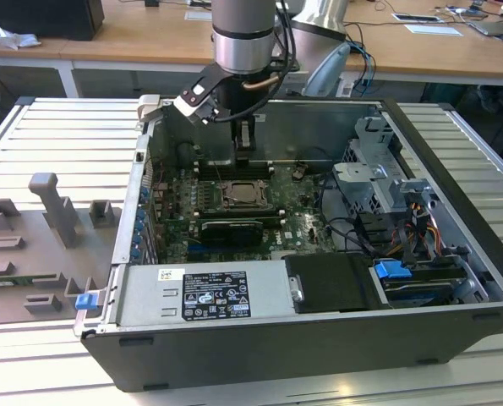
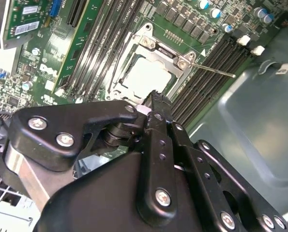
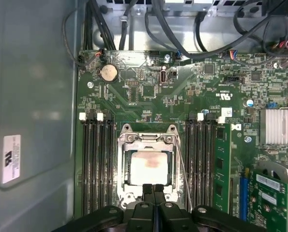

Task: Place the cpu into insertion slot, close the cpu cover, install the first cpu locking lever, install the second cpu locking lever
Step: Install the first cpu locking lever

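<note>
Gripper (image 3: 153,187): fingers (image 3: 146,189) pressed together on nothing, tips held just over one edge of the cpu cover (image 3: 147,140). Cpu (image 3: 151,166) is seated in the socket (image 3: 128,197) beneath that lowered cover, just beyond the tips; a thin locking lever (image 3: 183,169) is laid alongside, parallel to the memory slots (image 3: 96,164).

The arm (image 1: 244,38) points straight down, hand (image 3: 153,189) pinched closed.
</note>
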Robot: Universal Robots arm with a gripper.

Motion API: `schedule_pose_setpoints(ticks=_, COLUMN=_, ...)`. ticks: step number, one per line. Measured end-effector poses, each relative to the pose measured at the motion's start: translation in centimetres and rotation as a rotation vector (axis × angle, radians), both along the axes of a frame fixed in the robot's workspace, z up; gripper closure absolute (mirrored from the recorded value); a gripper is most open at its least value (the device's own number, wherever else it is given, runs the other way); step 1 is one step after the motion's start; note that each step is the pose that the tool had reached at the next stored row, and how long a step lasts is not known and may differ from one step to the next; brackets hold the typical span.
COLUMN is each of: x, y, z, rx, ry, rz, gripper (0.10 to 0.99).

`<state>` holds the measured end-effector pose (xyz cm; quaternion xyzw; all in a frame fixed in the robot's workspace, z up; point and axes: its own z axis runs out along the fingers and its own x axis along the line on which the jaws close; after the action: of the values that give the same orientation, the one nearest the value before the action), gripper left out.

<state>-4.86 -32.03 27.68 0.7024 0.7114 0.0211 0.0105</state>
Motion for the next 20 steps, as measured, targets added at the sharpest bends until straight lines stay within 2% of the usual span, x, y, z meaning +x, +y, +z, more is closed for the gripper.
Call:
schedule_pose_setpoints(ticks=3, x=0.0, y=0.0, z=0.64, rx=0.0, ry=0.0, rz=0.0, gripper=0.98)
schedule_pose_setpoints(ticks=9, x=0.0, y=0.0, z=2.52, rx=0.0, ry=0.0001, rz=0.0, gripper=0.98)
schedule_pose_setpoints(ticks=10, x=-0.01, y=0.0, z=2.58, rx=0.0, ry=0.0, rz=0.001, gripper=0.98)
schedule_pose_setpoints(ticks=11, x=-0.03, y=0.0, z=2.57, rx=0.0, ry=-0.0001, rz=0.036, gripper=0.98)
schedule_pose_setpoints(ticks=14, x=-0.03, y=0.0, z=2.49, rx=0.0, ry=-0.0001, rz=0.094, gripper=0.98)
schedule_pose_setpoints(ticks=20, x=-0.04, y=0.0, z=1.8, rx=0.0, ry=0.002, rz=0.198, gripper=0.98)
